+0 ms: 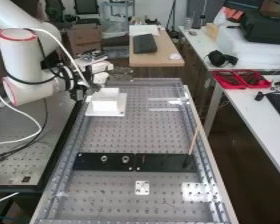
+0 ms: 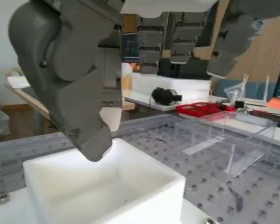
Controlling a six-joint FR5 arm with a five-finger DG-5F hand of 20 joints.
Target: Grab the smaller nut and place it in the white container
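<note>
High view: the dark grey robotic hand (image 1: 79, 92) was positioned near the white, square, open-topped container (image 1: 107, 104). It was set nearly closed, but its grip could not be determined. The larger metal nut (image 1: 104, 158) stood on the flat black bar (image 1: 165, 162).

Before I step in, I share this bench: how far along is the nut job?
Looks nearly done: the hand is at the white container, away from the black bar with its larger nut and bearing. In hand: I can't tell. Likely left: releasing the smaller nut inside, unless already dropped, then withdrawing.
</note>
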